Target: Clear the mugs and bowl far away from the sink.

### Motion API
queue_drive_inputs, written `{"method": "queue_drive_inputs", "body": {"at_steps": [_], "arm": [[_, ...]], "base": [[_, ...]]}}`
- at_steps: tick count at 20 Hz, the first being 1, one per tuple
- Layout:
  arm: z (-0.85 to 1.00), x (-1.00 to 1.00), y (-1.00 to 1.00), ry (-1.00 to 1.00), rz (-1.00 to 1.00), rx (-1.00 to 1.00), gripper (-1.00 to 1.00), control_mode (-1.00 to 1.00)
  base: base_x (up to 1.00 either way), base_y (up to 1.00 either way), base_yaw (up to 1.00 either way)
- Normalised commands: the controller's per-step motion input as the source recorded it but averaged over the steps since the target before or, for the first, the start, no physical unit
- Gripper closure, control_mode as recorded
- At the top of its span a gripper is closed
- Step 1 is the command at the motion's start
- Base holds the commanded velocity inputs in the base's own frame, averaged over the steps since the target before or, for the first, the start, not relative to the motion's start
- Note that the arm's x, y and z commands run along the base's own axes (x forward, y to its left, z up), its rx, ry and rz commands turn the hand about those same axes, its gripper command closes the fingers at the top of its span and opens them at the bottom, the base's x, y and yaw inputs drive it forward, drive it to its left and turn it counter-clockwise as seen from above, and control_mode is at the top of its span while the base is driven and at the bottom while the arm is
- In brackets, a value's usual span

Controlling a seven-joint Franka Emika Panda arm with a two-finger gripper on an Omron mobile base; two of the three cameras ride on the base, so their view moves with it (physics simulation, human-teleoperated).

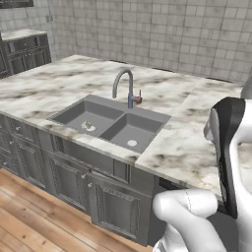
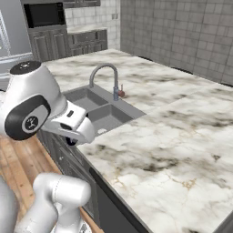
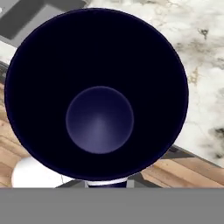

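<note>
Navy-lined mug (image 3: pixel 99 94) looms against hand camera, mouth toward lens, pincer pressed tight on its handle. Mug hangs above worktop (image 2: pixel 182 136) edge, wooden floor (image 3: pixel 183 173) below, sink (image 1: pixel 110 122) off to one side. Judged light, rigid, glossy, breakable: handle pinch risks slipping, so carry level, set down gently well away from sink.

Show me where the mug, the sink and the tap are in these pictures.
mug (image 3: pixel 99 119): hand view, inner bottom.
sink (image 1: pixel 129 129): left base view, floor of the nearer basin.
tap (image 1: pixel 123 74): left base view, top of the arch.
</note>
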Motion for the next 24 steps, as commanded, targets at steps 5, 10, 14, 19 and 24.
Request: {"method": "queue_drive_inputs", "body": {"at_steps": [5, 10, 14, 19, 24], "arm": [[0.55, -0.09, 0.06, -0.06, 0.04, -0.06, 1.0, -1.0], [0.5, -0.21, 0.01, 0.0, -0.01, -0.03, 1.0, 1.0], [0.0, 0.0, 0.0, 0.0, 0.0, 0.0, 1.0, 1.0], [0.0, 0.0, 0.0, 0.0, 0.0, 0.0, 1.0, 1.0], [0.0, 0.0, 0.0, 0.0, 0.0, 0.0, 1.0, 1.0]], "base": [[0.0, 0.0, 0.0], [0.0, 0.0, -0.04], [-0.11, -0.11, -0.72], [0.0, 0.0, -0.99], [0.0, 0.0, -1.0]]}}
